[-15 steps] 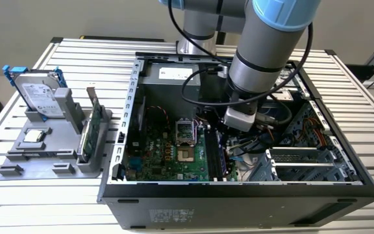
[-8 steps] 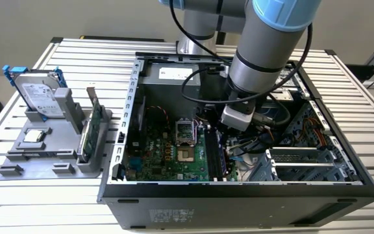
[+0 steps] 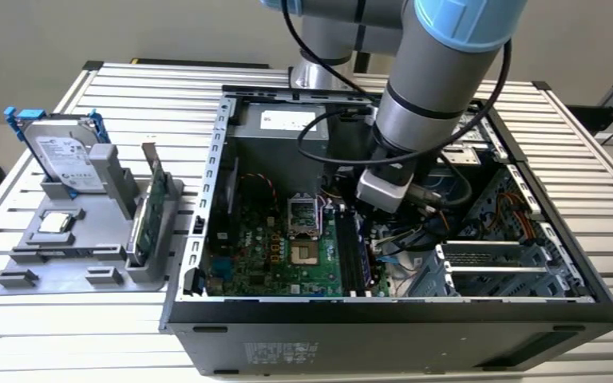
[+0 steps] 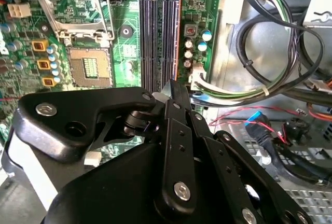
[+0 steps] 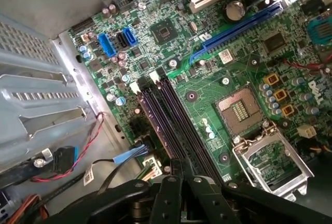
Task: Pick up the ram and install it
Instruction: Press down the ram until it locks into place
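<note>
Hovering over the memory slots (image 3: 354,255), at three o'clock from the processor socket (image 3: 306,255), the pincer (image 4: 174,86) looks clenched; whether it grips the ram, I cannot tell. Likely insertion stage, demanding square slot alignment.

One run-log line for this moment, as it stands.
stage: ram install | hand: inside computer case, at motherboard memory slots | ram in hand: cannot tell
</note>
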Motion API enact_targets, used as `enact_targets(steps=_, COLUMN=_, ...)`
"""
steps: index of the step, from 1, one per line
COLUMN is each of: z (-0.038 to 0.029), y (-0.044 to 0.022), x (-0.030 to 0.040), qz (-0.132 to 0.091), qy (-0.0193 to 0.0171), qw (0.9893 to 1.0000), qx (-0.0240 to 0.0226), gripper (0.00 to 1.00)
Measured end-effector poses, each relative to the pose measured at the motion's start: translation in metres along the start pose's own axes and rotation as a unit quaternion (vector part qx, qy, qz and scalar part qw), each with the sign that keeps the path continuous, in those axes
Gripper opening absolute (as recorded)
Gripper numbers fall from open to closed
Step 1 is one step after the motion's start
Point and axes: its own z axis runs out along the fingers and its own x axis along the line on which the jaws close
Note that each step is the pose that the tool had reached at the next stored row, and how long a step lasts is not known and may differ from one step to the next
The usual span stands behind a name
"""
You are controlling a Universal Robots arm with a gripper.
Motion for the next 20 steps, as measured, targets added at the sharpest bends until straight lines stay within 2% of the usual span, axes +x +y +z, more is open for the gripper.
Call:
enact_targets(steps=11, z=0.0000, y=0.0000, x=0.0000, qz=0.043, qy=-0.0015, qw=0.9991, qx=0.0018, gripper=0.00)
enact_targets(steps=20, z=0.0001, y=0.0000, x=0.0000, qz=0.070, qy=-0.0025, qw=0.9975, qx=0.0030, gripper=0.00)
